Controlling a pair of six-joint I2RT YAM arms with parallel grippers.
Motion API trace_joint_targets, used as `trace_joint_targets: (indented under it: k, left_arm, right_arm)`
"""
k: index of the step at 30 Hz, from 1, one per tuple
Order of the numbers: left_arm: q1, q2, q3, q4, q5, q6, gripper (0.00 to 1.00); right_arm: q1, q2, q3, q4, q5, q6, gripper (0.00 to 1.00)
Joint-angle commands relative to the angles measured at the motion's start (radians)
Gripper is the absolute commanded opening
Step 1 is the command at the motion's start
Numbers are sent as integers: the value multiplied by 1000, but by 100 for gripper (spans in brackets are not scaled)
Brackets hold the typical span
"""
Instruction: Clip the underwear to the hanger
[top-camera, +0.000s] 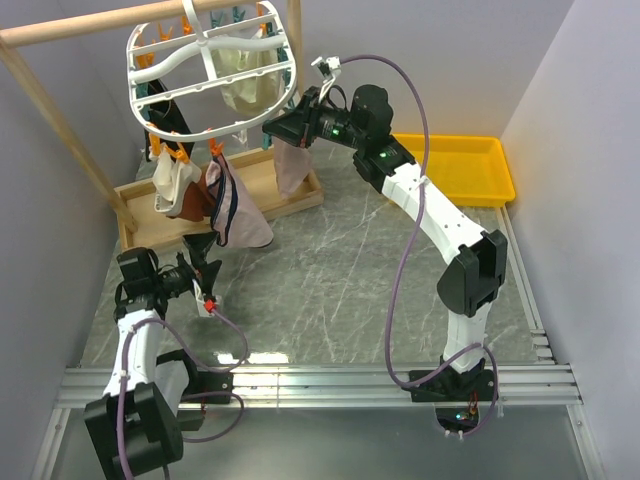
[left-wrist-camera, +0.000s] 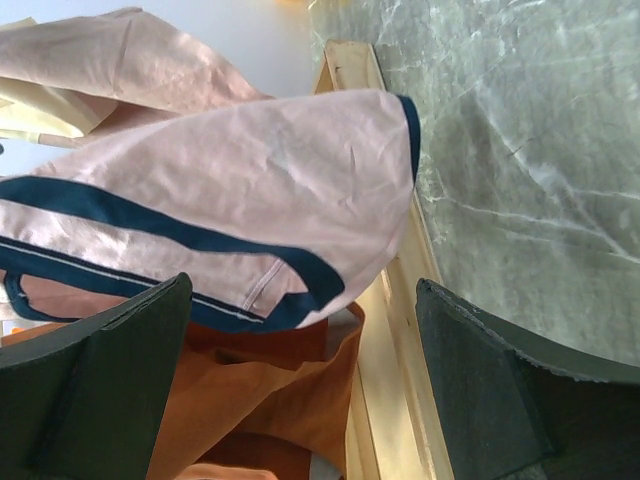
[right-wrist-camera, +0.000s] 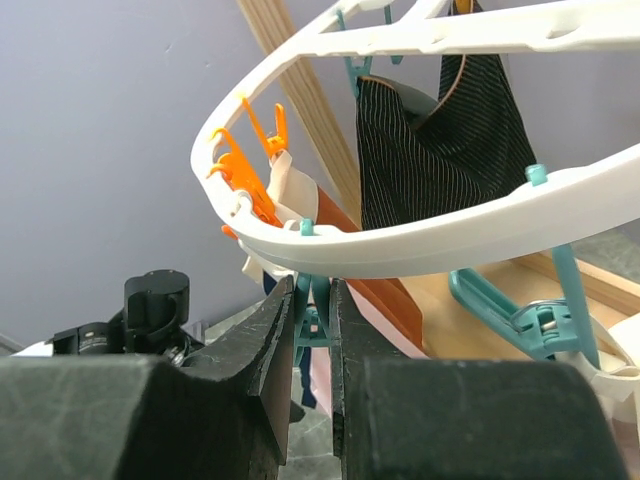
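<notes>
Underwear (top-camera: 243, 215): pale pink briefs with navy trim, hanging low under the left front of the hanger (top-camera: 130, 70). They drape over the near edge of the wooden tray (top-camera: 290, 200), against a rust-orange garment (top-camera: 190, 200). I cannot make out the upper attachment point from the overhead view.

Left gripper (top-camera: 205, 262): just below and in front of the briefs, fingers spread wide, gripping nothing. From its wrist camera the pink cloth (left-wrist-camera: 260, 190) fills the left and middle of the frame above the two dark fingers (left-wrist-camera: 110, 380). The navy band runs across near the fingertips, and I cannot tell whether it touches them. The orange garment (left-wrist-camera: 250, 400) sits beneath, with the tray's pale wood rail (left-wrist-camera: 385, 350) to the right.

Right gripper (top-camera: 278, 125): raised to the hanger's right rim. Its wrist camera shows the fingers (right-wrist-camera: 265, 340) pressed nearly together on a teal clothespin (right-wrist-camera: 315, 325), which hangs from the white rim (right-wrist-camera: 420, 245). A pinkish cloth (top-camera: 292, 165) hangs straight down below this gripper. I cannot tell whether it belongs to the same briefs.

Also on the hanger are a black pinstriped garment (right-wrist-camera: 430, 150), a cream garment (top-camera: 245, 75) and orange clothespins (right-wrist-camera: 245, 175). The hanger hangs from a wooden rod (top-camera: 90, 28). A yellow bin (top-camera: 455, 165) sits at the far right of the marble table (top-camera: 340, 280).
</notes>
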Motion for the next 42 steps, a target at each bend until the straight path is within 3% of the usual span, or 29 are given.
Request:
trace_joint_targets:
  k: [1, 5, 8, 9, 11, 16, 24, 27, 29, 33, 39, 42]
  left_arm:
    - [5, 34, -3, 106, 52, 594, 99]
    - [4, 60, 45, -12, 7, 592, 94]
    - [2, 75, 96, -122, -9, 598, 76]
    - [-3, 78, 107, -136, -17, 600, 65]
    - [-16, 100, 121, -165, -55, 598, 59]
    - [-62, 156, 125, -136, -98, 597, 56]
    - [-147, 221, 155, -107, -158, 592, 37]
    - [-159, 218, 159, -127, -143, 594, 7]
    - [-177, 209, 155, -127, -132, 587, 1]
    - [-249, 189, 165, -110, -128, 493, 0]
    - [-433, 183, 181, 68, -200, 244, 0]
    - [-493, 219, 197, 115, -247, 190, 0]
  right_arm:
    - [-12, 8, 39, 27, -15, 13, 0]
    - [-12, 14, 50, 24, -13, 13, 0]
    - [-13, 14, 48, 24, -12, 13, 0]
    - [-13, 14, 48, 26, -12, 14, 0]
    - [-13, 14, 48, 24, -12, 17, 0]
    - [-12, 16, 50, 24, -13, 17, 0]
    - [-13, 13, 45, 29, -15, 17, 0]
    - [-15, 13, 44, 29, -15, 17, 0]
    - [-13, 14, 41, 32, -15, 20, 0]
    - [-16, 11, 35, 39, -16, 25, 0]
    - [-15, 11, 35, 44, -15, 31, 0]
    - [-16, 10, 30, 45, -13, 31, 0]
